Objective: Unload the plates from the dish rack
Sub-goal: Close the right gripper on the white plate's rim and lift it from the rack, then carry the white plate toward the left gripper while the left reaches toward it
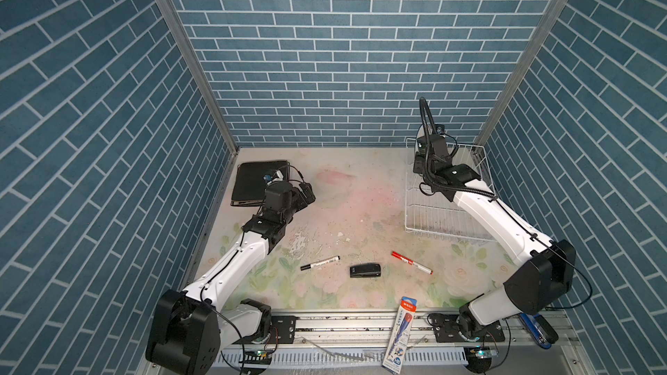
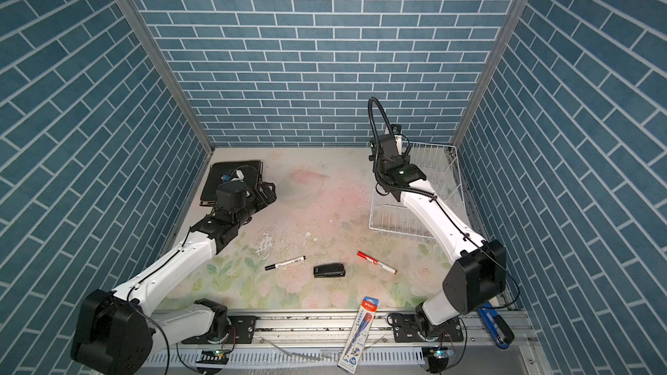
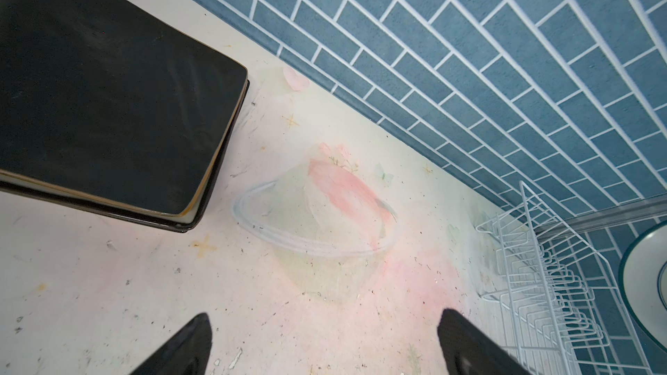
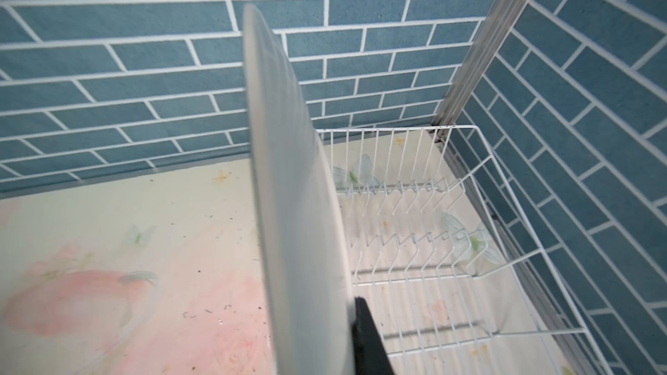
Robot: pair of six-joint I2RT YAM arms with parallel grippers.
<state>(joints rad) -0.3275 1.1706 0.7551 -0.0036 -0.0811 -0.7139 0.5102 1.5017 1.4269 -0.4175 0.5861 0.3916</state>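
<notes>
A stack of square plates (image 3: pixel 108 84), a matte black one on top, lies at the back left of the table (image 1: pixel 258 182). Just right of the stack, my left gripper (image 3: pixel 325 319) hovers open over bare table (image 1: pixel 306 194). My right gripper (image 4: pixel 325 322) is shut on a round white plate (image 4: pixel 288 174), held upright and edge-on above the left side of the white wire dish rack (image 4: pixel 433 247). One black finger (image 4: pixel 364 337) shows against the plate; the other is hidden behind it. The left wrist view catches that plate (image 3: pixel 646 283) beyond the rack (image 3: pixel 541 283). No plates stand in the rack's tines (image 1: pixel 433 218).
Near the front of the table lie a black marker (image 1: pixel 320 263), a black stapler (image 1: pixel 365 270) and a red marker (image 1: pixel 411 267). A pencil pack (image 1: pixel 400 330) rests on the front rail. Tiled walls close in behind and beside the rack.
</notes>
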